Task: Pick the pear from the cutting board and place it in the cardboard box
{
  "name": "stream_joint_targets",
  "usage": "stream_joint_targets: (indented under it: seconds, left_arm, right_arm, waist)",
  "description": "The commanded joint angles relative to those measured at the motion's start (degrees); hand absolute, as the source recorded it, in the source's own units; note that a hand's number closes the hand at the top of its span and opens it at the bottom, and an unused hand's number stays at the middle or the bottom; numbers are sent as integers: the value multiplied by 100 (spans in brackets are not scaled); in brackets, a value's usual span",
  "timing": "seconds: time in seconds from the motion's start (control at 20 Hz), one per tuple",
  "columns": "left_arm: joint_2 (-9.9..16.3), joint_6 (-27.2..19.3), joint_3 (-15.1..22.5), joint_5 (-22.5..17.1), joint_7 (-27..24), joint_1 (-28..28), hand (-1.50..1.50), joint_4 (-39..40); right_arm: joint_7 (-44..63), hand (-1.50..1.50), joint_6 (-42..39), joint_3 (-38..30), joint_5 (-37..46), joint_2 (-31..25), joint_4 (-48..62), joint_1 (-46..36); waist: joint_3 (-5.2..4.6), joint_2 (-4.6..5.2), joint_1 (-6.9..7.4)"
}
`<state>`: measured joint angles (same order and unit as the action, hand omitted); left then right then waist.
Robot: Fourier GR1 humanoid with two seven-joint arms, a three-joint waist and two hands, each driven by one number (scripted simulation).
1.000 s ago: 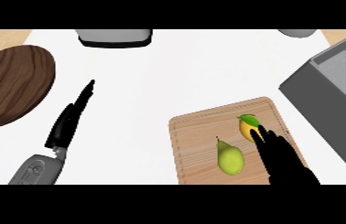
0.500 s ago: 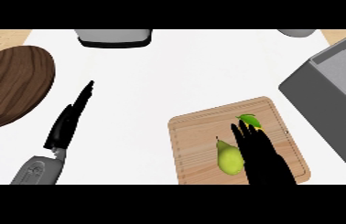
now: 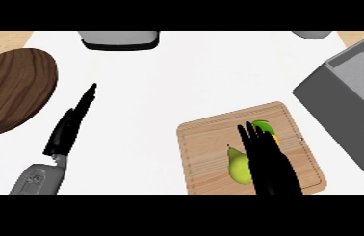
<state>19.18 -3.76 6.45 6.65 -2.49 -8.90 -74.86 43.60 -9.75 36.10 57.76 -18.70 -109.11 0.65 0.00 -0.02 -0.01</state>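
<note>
The pear (image 3: 239, 167) is showing yellow-green on a pale wooden cutting board (image 3: 210, 153) with fine grain lines. At one o'clock from it, a bright green and yellow bit, possibly another fruit (image 3: 266, 129), is peeking past the black right hand (image 3: 268, 162). At nine o'clock the black left hand (image 3: 69, 126) is joining a grey forearm. A dark brown streaked wooden plate (image 3: 21, 89) is lying at ten o'clock, a grey box (image 3: 338, 95) at two o'clock, on a white counter (image 3: 192, 81).

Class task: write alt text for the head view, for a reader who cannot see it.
The right hand, fingers straight, reaches over a wooden cutting board beside a green pear, partly covering a second fruit. The left hand rests open at left; a grey box sits right.
</note>
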Motion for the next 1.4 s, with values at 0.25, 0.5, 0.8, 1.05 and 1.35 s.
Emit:
stream_joint_targets:
  seconds: [0.25, 0.5, 0.8, 1.05, 1.35]
  left_arm:
    - [-249, 175, -209, 253, 423, -191, 0, -211]
    - [-122, 430, -598, 307, -189, -15, 0, 189]
    - [-401, 557, -491, 472, -7, 277, 0, -272]
    - [-673, 171, -351, 769, -105, 128, 0, -1]
    - [-468, 543, -502, 566, 147, 357, 0, -509]
  right_arm:
    - [-639, -150, -70, -315, -25, 586, 847, -263]
    - [-747, -150, 210, -213, 435, 872, 1152, -90]
    - [-1216, -150, 38, -701, 277, 811, 1302, -44]
    - [-1106, 150, 377, -247, 1119, 737, 1364, -80]
    - [-1659, 150, 1521, -243, 1667, 826, 1994, -189]
  waist:
    - [1, 3, 6]
    - [-1, 2, -4]
    - [0, -1, 3]
    - [-2, -1, -10]
    - [2, -3, 23]
